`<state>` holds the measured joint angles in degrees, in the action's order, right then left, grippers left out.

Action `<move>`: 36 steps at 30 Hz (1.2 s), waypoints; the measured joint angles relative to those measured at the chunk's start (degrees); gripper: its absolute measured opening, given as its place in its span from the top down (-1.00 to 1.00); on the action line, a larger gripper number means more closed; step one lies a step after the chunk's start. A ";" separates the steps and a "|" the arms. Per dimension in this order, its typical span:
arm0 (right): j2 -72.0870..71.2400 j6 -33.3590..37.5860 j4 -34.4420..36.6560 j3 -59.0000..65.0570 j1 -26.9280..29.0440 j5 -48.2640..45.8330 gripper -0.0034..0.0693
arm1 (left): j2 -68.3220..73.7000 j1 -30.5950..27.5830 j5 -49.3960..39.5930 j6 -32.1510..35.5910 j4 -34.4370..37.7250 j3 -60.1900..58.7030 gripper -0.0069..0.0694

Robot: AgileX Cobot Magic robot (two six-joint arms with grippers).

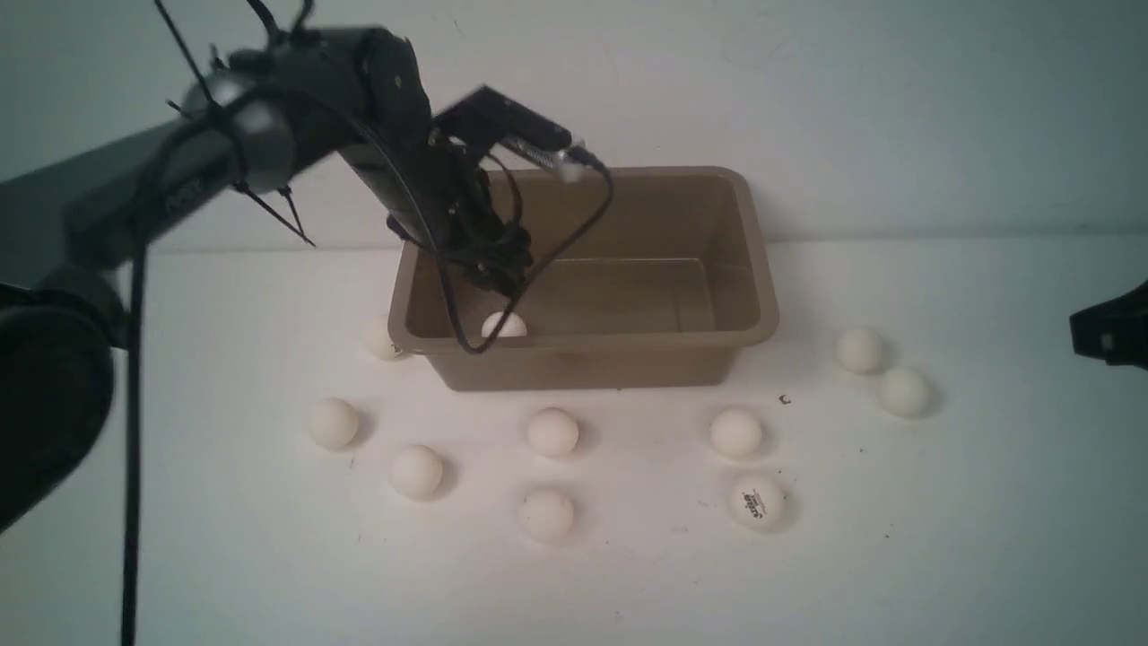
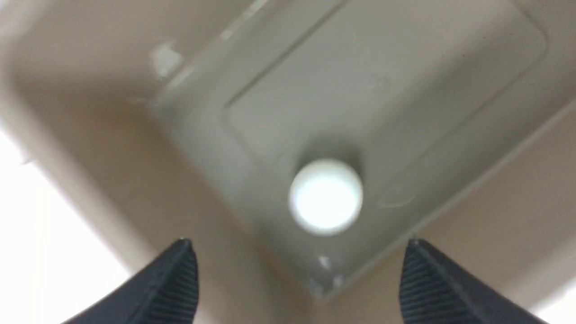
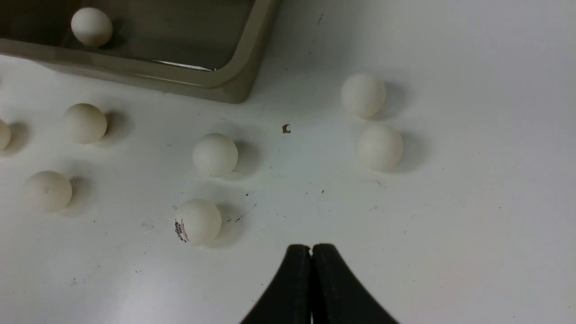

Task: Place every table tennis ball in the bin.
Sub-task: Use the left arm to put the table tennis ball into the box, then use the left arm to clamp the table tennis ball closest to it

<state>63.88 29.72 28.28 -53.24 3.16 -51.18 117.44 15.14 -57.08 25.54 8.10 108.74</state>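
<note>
Meeting a seemingly grey wall (image 1: 897, 108), white speckled table (image 1: 942, 556), balls (image 1: 553, 432) scattered

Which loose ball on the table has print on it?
The front-right ball, directly nearer the camera than a plain ball. It alone shows clear dark lettering; the rest outside the bin look blank white.

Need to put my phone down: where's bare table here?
Bare: the table right of the logo ball, nearer than the right-hand pair; also the bin floor right of its one ball. Crowded: the strip before the bin, six balls.
</note>
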 joint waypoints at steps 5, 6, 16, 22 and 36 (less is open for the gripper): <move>0.00 0.00 -0.20 0.00 0.00 0.00 0.93 | -5.65 -2.83 -6.13 0.36 -0.36 -0.70 -0.59; 0.00 0.00 -0.28 0.00 0.00 0.06 0.93 | -7.23 -3.78 -7.74 0.36 -0.36 -1.36 -0.58; 0.00 0.00 -1.04 0.00 0.00 0.64 0.93 | -13.33 -13.79 -6.81 3.08 6.96 -22.29 -0.44; 0.00 0.00 -1.10 0.00 0.00 0.58 0.93 | -13.82 -14.49 3.00 8.10 12.94 -33.84 -0.43; 0.00 0.00 -0.61 0.00 0.00 -0.85 0.93 | -9.44 -14.49 12.43 9.40 13.12 -35.46 -0.66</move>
<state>63.88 29.72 27.67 -53.24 3.16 -52.03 108.01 0.64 -44.64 34.93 21.21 73.28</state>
